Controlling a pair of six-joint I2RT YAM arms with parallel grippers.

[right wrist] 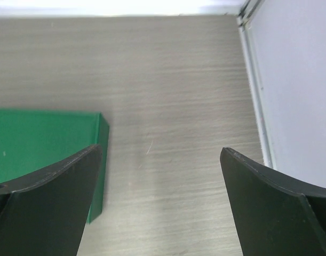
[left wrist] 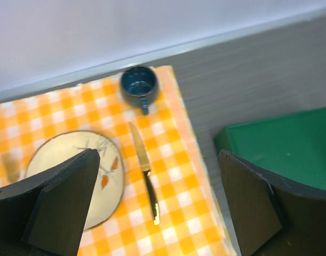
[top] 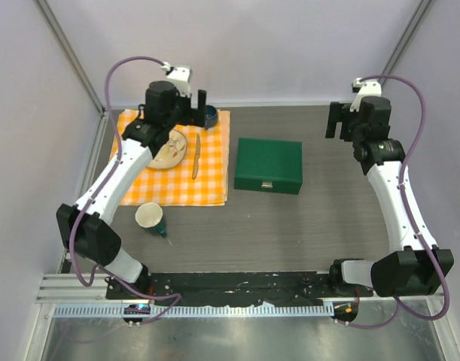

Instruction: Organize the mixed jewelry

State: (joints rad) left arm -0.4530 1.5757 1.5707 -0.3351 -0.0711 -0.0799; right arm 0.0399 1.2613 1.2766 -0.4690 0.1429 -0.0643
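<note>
No piece of the mixed jewelry shows in any view. The green box (top: 268, 165) lies closed at the middle of the table, and its edge shows in the left wrist view (left wrist: 291, 141) and the right wrist view (right wrist: 40, 138). My left gripper (top: 193, 101) (left wrist: 157, 154) hangs open over the orange checked cloth (top: 207, 184), with nothing between its fingers. My right gripper (top: 336, 120) (right wrist: 160, 149) hangs open above bare table to the right of the box, also holding nothing.
On the checked cloth (left wrist: 179, 192) lie a painted plate (left wrist: 61, 165), a gold knife (left wrist: 144, 170) and a dark blue cup (left wrist: 138, 85). A mug stands by the cloth's near edge. Walls close in the back and both sides.
</note>
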